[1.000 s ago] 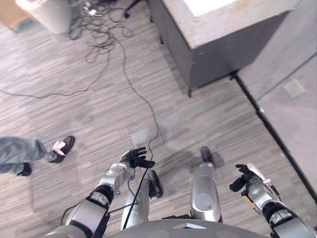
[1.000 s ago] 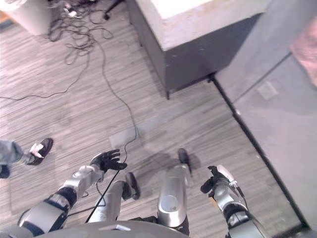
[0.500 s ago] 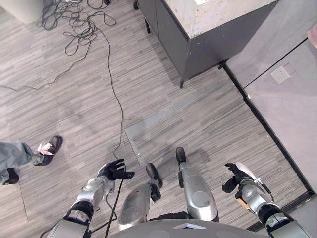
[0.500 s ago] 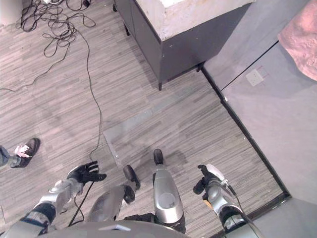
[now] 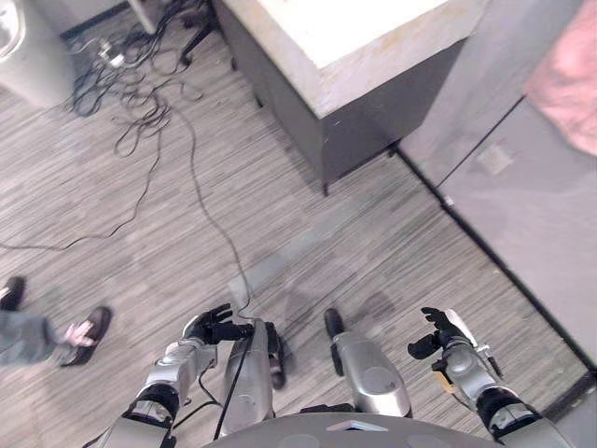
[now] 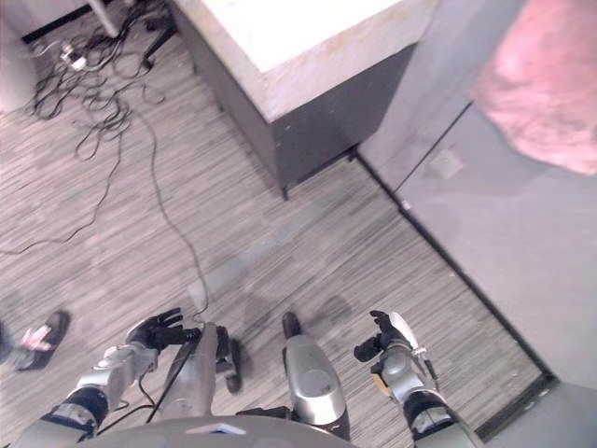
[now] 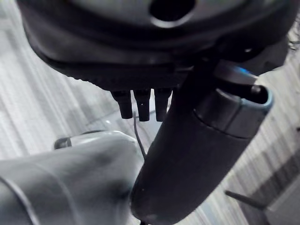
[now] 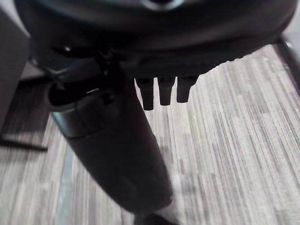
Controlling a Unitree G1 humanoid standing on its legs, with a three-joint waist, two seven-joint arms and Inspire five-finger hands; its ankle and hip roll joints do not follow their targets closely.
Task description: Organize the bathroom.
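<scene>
Nearest, the left hand (image 5: 207, 327) and the right hand (image 5: 443, 334) hang low over the grey plank floor (image 5: 373, 243), both empty with fingers loosely extended. A person's feet in dark shoes stand on the floor off to the left. Farther out, a dark cabinet (image 5: 317, 121) with a pale stone top (image 5: 336, 37) blocks the way ahead; loose cables (image 5: 131, 93) tangle on the floor to its left, beside a pale bin (image 5: 28, 56). To the right runs a grey wall (image 5: 522, 215), where a pink towel (image 6: 550, 84) hangs.
</scene>
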